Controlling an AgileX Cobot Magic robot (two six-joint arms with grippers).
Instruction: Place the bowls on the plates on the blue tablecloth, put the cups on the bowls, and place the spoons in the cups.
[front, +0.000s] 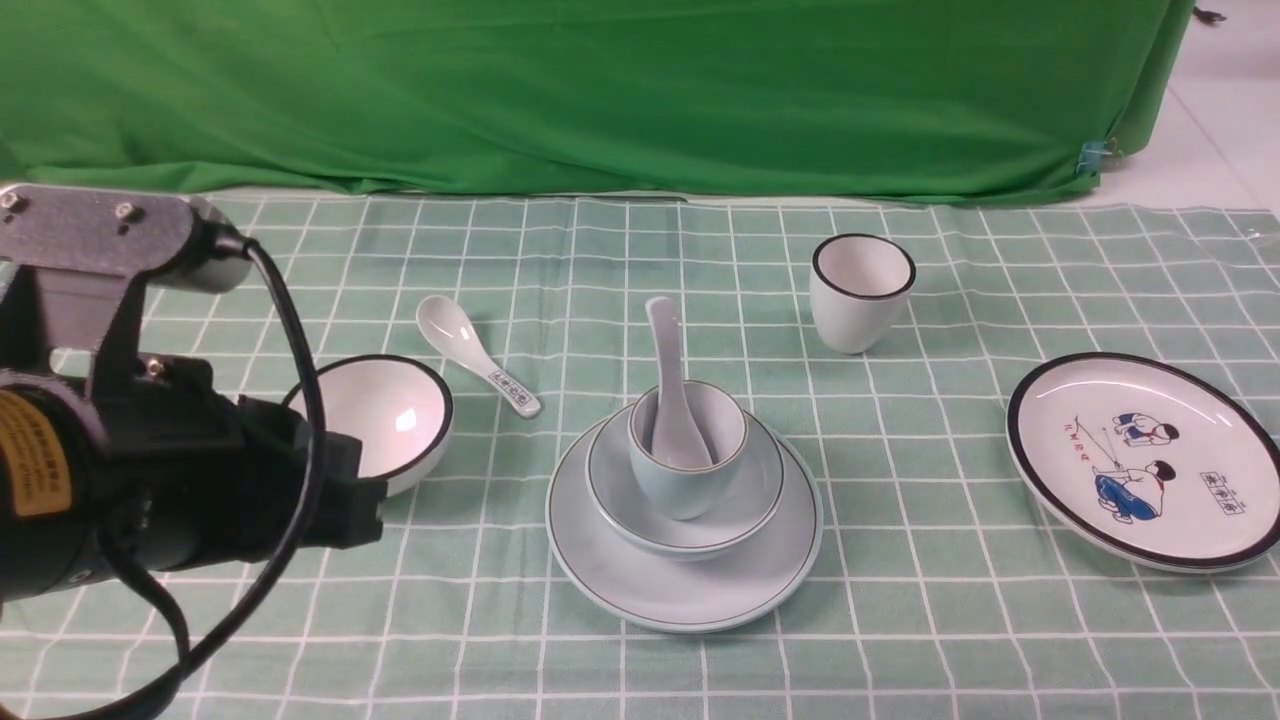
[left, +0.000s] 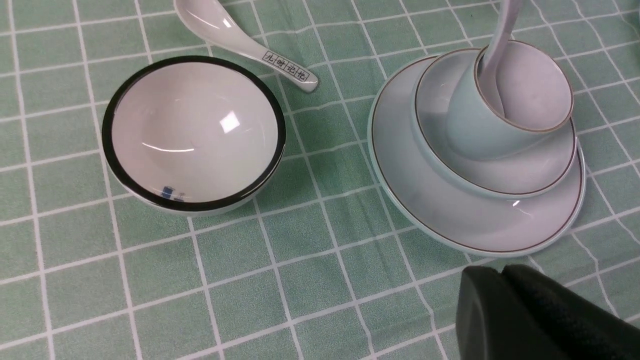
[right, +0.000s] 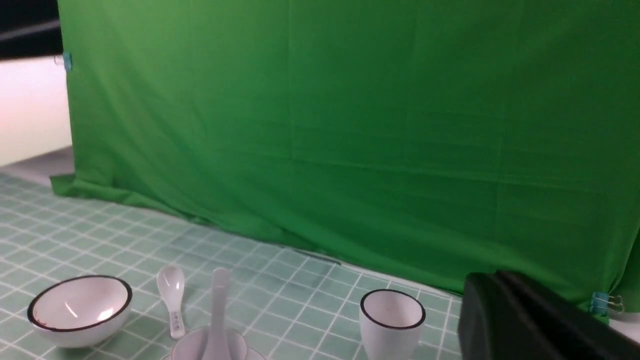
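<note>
At the middle of the blue tablecloth (front: 900, 620) the pale blue cup (front: 685, 485) stands in the pale blue bowl (front: 750, 505) on the pale blue plate (front: 690, 595). A plain spoon (front: 668, 360) leans in that cup. The white black-rimmed bowl (front: 385, 415) sits on the cloth to the left, beside the patterned spoon (front: 475, 350). The white cup (front: 860, 290) stands further back. The cartoon plate (front: 1150, 460) lies at the right with nothing on it. My left gripper (left: 500, 272) is shut and holds nothing, above the cloth's left part. My right gripper (right: 492, 277) is shut, holds nothing, and is raised.
A bright green backdrop cloth (front: 600, 90) hangs along the table's far edge, held by a blue clip (front: 1092, 155) at its right corner. My left arm's black body and cable (front: 150, 480) cover the cloth's near left part.
</note>
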